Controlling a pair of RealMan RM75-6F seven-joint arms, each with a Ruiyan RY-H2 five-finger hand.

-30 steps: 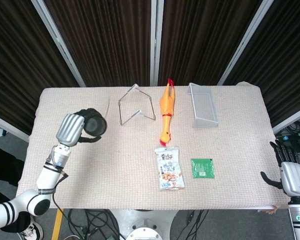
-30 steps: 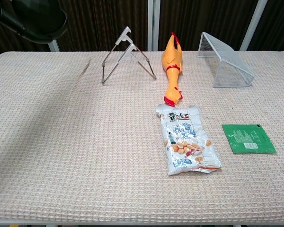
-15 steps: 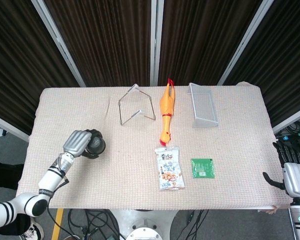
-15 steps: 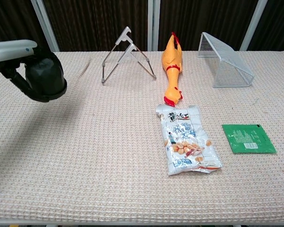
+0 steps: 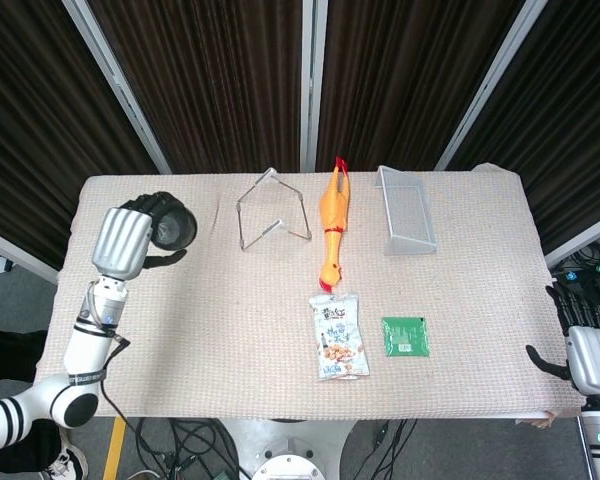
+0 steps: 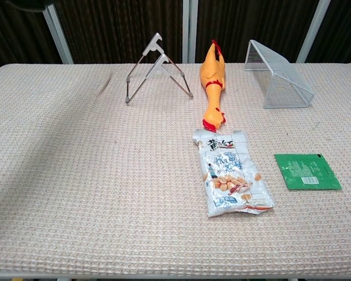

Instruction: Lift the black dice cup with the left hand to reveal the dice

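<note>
Fingers of the left hand (image 5: pixel 123 243) wrap round the black dice cup (image 5: pixel 172 226), which it holds raised above the far-left part of the table (image 5: pixel 180 330), near that corner. From the hand the cup lies up and to the right in the head view, touching the palm side, and its long axis seems roughly upright, with one round end turned toward the camera; whether that end is the open mouth or the base I cannot tell. The chest view shows at most a dark sliver at its top-left edge, so the cup appears to hang high above the cloth. No dice show on the weave beneath or beside the cup in either view; they may be too small to make out or hidden by the hand. The right hand (image 5: pixel 588 352) hangs off the near-right edge, well apart from the cup, holding nothing, fingers loosely spread. Further out lie a wire stand (image 5: pixel 270 212), a rubber chicken (image 5: pixel 331 225), a wire basket (image 5: pixel 406 212), a snack bag (image 5: pixel 339 336) and a green packet (image 5: pixel 405 336), all well clear.
</note>
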